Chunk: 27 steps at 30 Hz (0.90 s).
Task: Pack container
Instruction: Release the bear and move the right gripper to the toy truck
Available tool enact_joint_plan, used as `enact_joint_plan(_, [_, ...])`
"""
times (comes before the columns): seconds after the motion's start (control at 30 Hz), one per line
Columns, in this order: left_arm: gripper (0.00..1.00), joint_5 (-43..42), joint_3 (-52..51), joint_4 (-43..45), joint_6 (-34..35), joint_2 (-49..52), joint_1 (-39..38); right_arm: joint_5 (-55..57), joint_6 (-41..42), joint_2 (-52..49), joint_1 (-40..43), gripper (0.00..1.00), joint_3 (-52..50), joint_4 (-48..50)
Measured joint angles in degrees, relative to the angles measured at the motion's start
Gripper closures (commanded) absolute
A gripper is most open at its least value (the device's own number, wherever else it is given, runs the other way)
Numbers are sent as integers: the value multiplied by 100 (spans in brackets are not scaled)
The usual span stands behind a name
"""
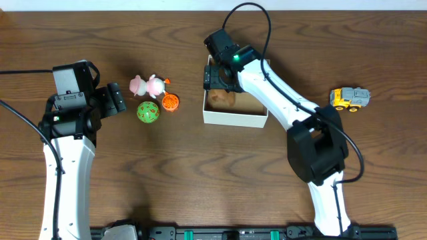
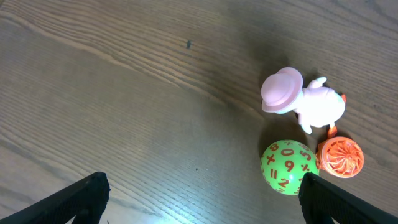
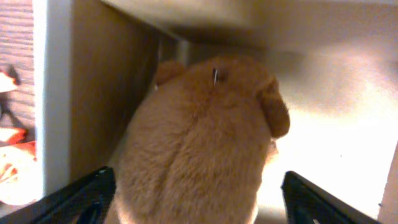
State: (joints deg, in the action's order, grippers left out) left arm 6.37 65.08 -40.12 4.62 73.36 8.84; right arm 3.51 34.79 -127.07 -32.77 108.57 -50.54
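Mid-pack on the wooden table [image 1: 167, 180]: down in the far-left corner of the container [image 1: 233, 119] with the right gripper [image 3: 196, 183], fingers spread wide and seemingly clear of both flanks of a brown plush toy [image 3: 199, 137] sitting on the tan floor close against the wall. Judged as the drop-off step, with one toy in and four not yet packed. Next up, most likely: a straight lift out over the thin white rim without snagging fur or wall, then across to the yellow truck [image 1: 349, 99], well apart to the right. Over on the left, parked high and empty with the left gripper [image 2: 202, 193], jaws wide, near a green number ball [image 2: 289, 167], an orange ball [image 2: 340, 157] hard beside it, and a pink figure [image 2: 305, 99] just behind. Container at table centre, enclosing the right fingertips, well apart from the left ones.
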Motion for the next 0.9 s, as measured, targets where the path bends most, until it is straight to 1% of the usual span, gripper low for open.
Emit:
enact_joint_plan(0.07, [2,-2,0,0,0,0,0,2,-52,164,2,9,-2,-22])
enact_joint_plan(0.1, [2,0,0,2,0,0,0,24,-74,269,2,7,-2,-35])
enact_joint_plan(0.17, [2,-2,0,0,0,0,0,109,-92,544,11,1,-2,-98])
enact_joint_plan(0.3, [2,-2,0,2,0,0,0,376,-144,1287,136,1,-2,-354])
enact_joint_plan(0.4, [2,-2,0,2,0,0,0,503,-155,1893,520,1,0,-706])
enact_joint_plan(0.5, [2,0,0,2,0,0,0,588,-157,2391,1298,1,9,-1158])
enact_joint_plan(0.57, [2,0,0,2,0,0,0,667,-157,2586,1967,1,15,-1480])
enact_joint_plan(0.67, [2,0,0,2,0,0,0,754,-160,2618,2938,1,9,-1934])
enact_joint_plan(0.77, [2,-2,0,2,0,0,0,791,-240,2566,3523,1,-107,-2041])
enact_joint_plan(0.83, [2,0,0,0,0,0,0,772,-330,2538,3864,10,-299,-2044])
enact_joint_plan(0.87, [2,-2,0,2,0,0,0,737,-380,2531,4009,13,-435,-2015])
enact_joint_plan(0.9, [2,-2,0,2,0,0,0,699,-389,2524,4122,12,-573,-1993])
